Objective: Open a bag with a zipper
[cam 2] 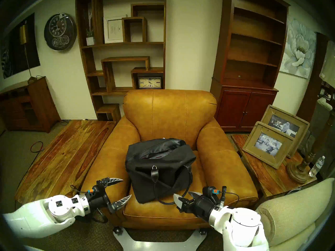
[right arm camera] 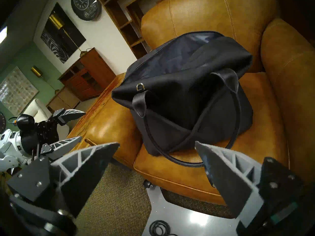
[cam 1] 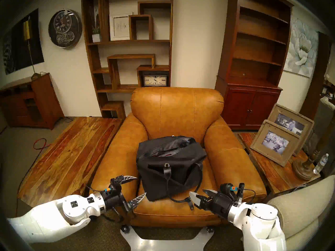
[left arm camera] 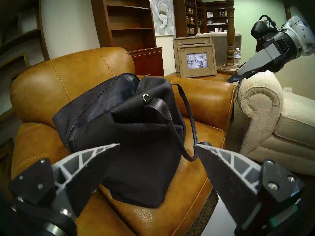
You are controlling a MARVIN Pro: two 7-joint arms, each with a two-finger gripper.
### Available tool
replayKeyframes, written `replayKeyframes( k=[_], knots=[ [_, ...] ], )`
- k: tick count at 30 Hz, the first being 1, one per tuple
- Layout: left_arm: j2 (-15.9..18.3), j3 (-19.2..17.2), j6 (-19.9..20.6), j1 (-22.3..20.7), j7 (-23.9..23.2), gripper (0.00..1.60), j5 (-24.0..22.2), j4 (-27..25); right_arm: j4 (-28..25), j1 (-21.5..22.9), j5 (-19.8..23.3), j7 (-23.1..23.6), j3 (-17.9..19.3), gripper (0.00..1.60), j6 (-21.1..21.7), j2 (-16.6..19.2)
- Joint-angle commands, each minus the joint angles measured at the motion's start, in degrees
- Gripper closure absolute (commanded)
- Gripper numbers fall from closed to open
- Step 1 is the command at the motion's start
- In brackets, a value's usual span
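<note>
The black fabric bag [cam 1: 170,165] sits on the seat of a tan leather armchair [cam 1: 235,172]. Its top gapes along the zipper [left arm camera: 88,104], showing dark lining inside; I cannot make out the pull. One looped leather handle [cam 1: 181,200] drapes forward onto the cushion, with a metal ring [cam 1: 166,165] above it. My left gripper [cam 1: 141,185] hovers open just left of the bag's front corner, holding nothing. At the seat's front edge my right gripper [cam 1: 196,191] is also open, right beside the handle loop and apart from the bag [right arm camera: 187,97].
A long wooden table [cam 1: 68,151] runs along the chair's left. On the right, a side table holds picture frames [cam 1: 275,143], a lamp base [cam 1: 304,169] and a water bottle [cam 1: 321,162]. A beige sofa arm [cam 1: 299,209] lies near my right arm.
</note>
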Motion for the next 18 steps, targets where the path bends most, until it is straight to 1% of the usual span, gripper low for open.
replayKeyframes(
  k=[1, 18],
  knots=[
    [0.2, -0.4, -0.7, -0.1, -0.2, 0.0, -0.1, -0.5, -1.3, 0.4, 0.4, 0.3, -0.1, 0.0, -0.3, -0.3],
    [0.3, -0.2, -0.7, -0.2, -0.1, 0.0, -0.1, -0.5, -1.3, 0.4, 0.2, 0.4, 0.0, 0.0, -0.3, -0.4]
  ],
)
